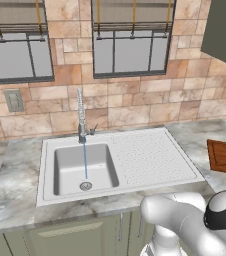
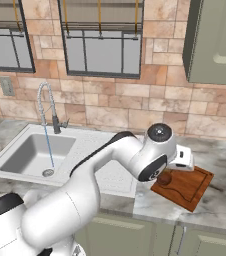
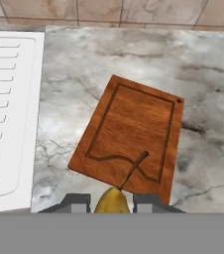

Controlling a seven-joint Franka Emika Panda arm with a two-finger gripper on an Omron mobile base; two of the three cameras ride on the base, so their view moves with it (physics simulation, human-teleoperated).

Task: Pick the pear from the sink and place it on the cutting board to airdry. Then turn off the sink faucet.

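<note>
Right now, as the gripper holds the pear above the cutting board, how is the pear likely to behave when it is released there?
The pear looks rounded, so it will probably roll or tip on the flat cutting board. Fresh from the running sink faucet, it may be slippery between the fingers.

The cutting board [image 3: 131, 136] lies on the counter [image 3: 69, 99] right of the sink [image 1: 150, 160], apart.

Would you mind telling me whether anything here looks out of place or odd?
The faucet is running into the sink with nothing in the basin. The cutting board lies askew to the counter edge. The gripper holds the pear above the board's near edge.
</note>
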